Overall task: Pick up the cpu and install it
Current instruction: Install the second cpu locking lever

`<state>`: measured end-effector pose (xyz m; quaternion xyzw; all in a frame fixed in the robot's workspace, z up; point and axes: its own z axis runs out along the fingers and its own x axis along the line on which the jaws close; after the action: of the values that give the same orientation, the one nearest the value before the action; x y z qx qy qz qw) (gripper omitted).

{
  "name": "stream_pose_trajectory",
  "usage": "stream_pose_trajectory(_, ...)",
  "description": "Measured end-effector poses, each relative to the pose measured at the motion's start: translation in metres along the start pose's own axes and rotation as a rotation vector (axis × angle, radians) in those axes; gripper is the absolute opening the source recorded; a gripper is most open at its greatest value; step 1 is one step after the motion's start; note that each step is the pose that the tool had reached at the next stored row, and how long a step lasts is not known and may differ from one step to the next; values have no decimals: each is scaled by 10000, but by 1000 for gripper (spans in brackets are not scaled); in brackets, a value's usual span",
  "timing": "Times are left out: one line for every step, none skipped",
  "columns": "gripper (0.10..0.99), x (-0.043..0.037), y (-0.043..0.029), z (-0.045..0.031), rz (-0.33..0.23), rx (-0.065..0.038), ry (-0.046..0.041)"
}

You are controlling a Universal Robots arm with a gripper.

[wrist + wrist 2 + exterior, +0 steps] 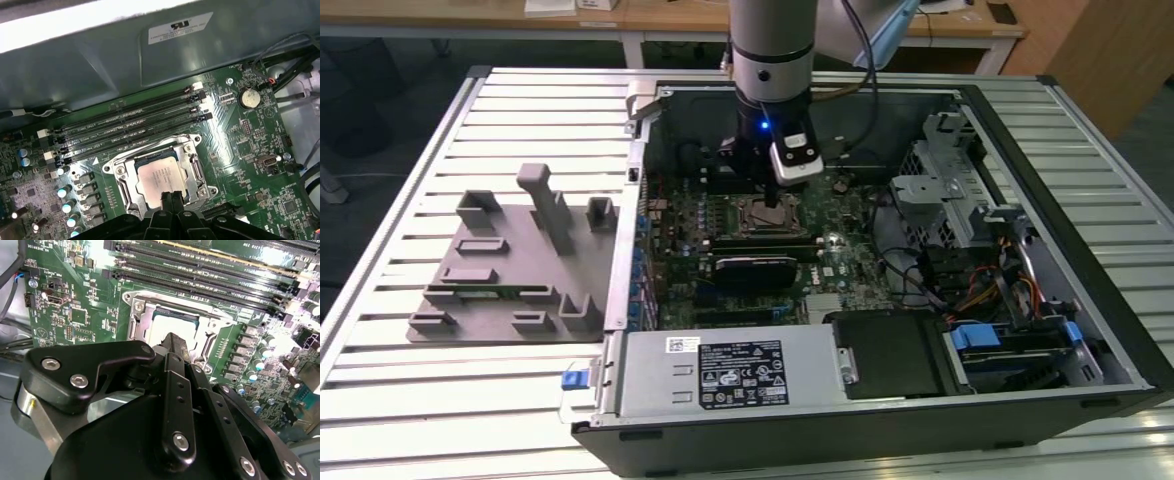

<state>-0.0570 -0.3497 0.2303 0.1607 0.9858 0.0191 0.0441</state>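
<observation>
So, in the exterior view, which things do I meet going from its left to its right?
Grey fixture blocks → the gripper above the cpu in its socket → metal drive cage → blue drive latch.

We see the cpu point(161, 178) with a smooth silvery metal top, framed by the socket's point(192, 170) shiny metal.

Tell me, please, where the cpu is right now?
In both wrist views the cpu lies in the motherboard's socket frame, beside the memory slots, directly beneath the gripper.
</observation>
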Motion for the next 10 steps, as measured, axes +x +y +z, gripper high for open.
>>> stream_pose_trajectory(106,-3,-9,0,0,-6,2)
stream_pose_trajectory(106,-6,-17,-1,1,-14,5)
stream_pose_trajectory(106,-9,-27,-1,2,-24,8)
stream_pose_trajectory(106,-13,-37,-1,3,-34,11)
stream_pose_trajectory(106,-16,-48,-1,3,-43,14)
stream_pose_trajectory(106,-20,-59,-1,4,-51,17)
stream_pose_trajectory(106,-24,-72,-2,5,-61,20)
stream_pose_trajectory(106,-29,-85,-2,6,-68,22)
stream_pose_trajectory(106,-34,-100,-2,7,-78,26)
stream_pose_trajectory(106,-39,-115,-3,8,-90,30)
